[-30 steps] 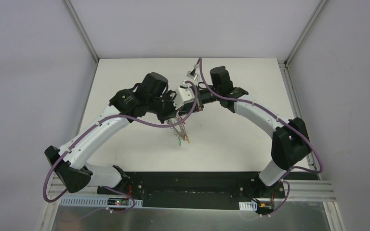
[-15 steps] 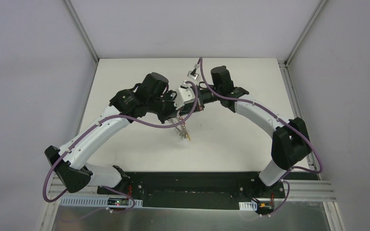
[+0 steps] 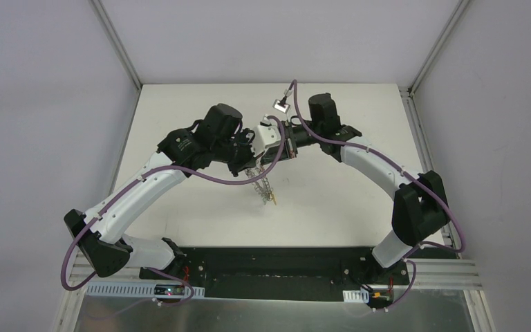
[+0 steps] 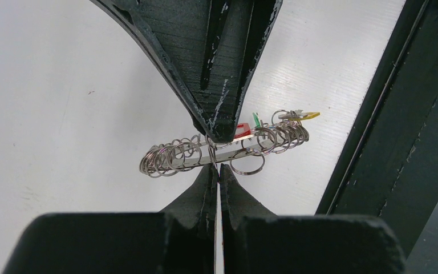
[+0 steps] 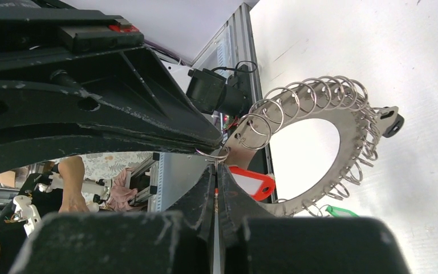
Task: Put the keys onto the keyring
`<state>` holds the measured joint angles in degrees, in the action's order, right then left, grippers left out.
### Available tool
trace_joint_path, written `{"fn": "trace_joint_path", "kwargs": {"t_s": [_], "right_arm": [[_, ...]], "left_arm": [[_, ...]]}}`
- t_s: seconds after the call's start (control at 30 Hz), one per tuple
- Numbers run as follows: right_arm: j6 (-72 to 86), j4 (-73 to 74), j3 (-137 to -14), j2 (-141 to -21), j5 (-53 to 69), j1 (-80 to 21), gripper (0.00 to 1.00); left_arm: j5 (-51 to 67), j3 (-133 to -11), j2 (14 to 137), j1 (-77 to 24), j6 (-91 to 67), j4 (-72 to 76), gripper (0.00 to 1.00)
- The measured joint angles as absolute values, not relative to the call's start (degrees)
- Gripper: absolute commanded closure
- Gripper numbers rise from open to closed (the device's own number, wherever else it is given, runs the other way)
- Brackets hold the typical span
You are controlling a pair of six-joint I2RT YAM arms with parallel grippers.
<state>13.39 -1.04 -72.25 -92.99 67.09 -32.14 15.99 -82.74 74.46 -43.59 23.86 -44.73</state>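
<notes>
**A:** Where is the keyring [image 3: 262, 181]?

**B:** Between the two arms, over the middle of the white counter [image 3: 346, 200]. It slants from where the claws meet toward the arms' bases.

**A:** What is the left claw [image 4: 215, 153] doing?

**B:** It is clenched on the keyring. Its wrist view shows the ring edge-on, as a thin strip fringed with wire loops. The two dark fingers [image 4: 188, 63] close on a small wire loop near the strip's middle.

**A:** And the right claw [image 5: 215, 161]?

**B:** Clenched too. Its tips pinch one small loop [image 5: 212, 153] at the ring's rim, just beside the flat metal band.

**A:** So both grip the same ring?

**B:** Yes, and from above their tips sit close together.

**A:** And the keys [image 3: 271, 199]?

**B:** They hang from rim loops.
- The red key [image 5: 255, 182] is just beside the right claw's tips.
- The green key [image 5: 340, 211] is farther along the lower rim.
- The black key [image 5: 392, 122] is on the ring's far side, across the wide hole.
- The yellow key [image 4: 307, 115] shows in the left wrist view, at the end of the strip nearest the dark rail [image 4: 376, 148].

**A:** Does the ring touch the counter?

**B:** No. From above, its lower end and the keys lie over the white surface, but they hang clear of it.
</notes>
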Motion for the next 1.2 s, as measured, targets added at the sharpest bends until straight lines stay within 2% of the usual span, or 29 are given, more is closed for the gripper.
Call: {"fn": "trace_joint_path", "kwargs": {"t_s": [0.87,1.2], "right_arm": [[17.3,-8.8,-71.4,-92.3,71.3,-31.7,1.0],[14.6,-6.4,-71.0,-92.3,71.3,-31.7,1.0]], "left_arm": [[17.6,-82.7,74.4,-44.3,23.6,-46.1,1.0],[17.3,-82.7,74.4,-44.3,23.6,-46.5,1.0]]}}
